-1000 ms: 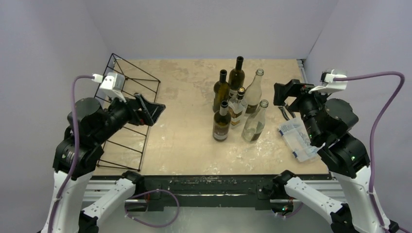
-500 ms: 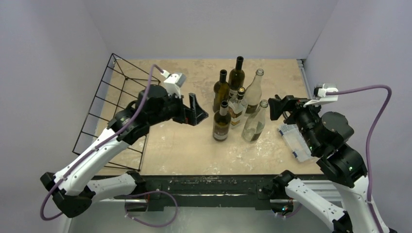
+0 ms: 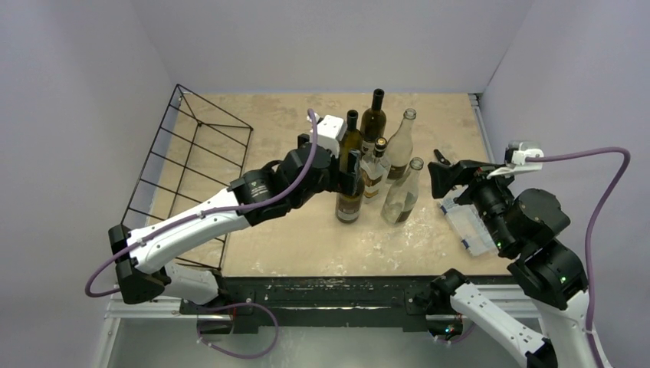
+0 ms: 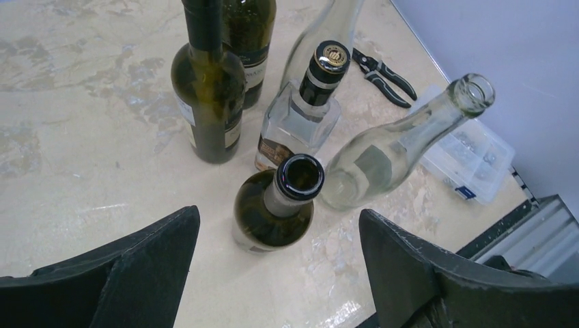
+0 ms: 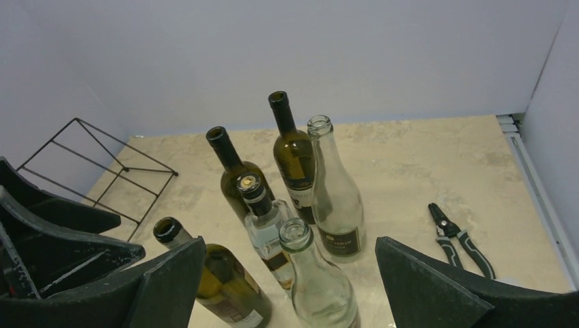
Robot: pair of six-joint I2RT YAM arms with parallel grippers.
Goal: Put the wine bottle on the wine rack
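Wine rack [image 3: 189,165]: thin black metal wire, matt
Wine bottle [image 4: 263,222]: dark green glass, glossy
Clear bottle [image 4: 382,160]: colourless glass, glossy
Table [image 4: 82,157]: mottled beige, scuffed
Parts box [image 4: 471,160]: clear plastic

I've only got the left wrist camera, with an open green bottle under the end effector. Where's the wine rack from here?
Observer: The wine rack stands along the left edge of the table, off to the left arm's own left.
Operator: Anything loaded on it?
Observer: No, it holds no bottle.
Operator: And the right end effector?
Observer: The right end effector hovers open, just right of the nearer clear bottle.
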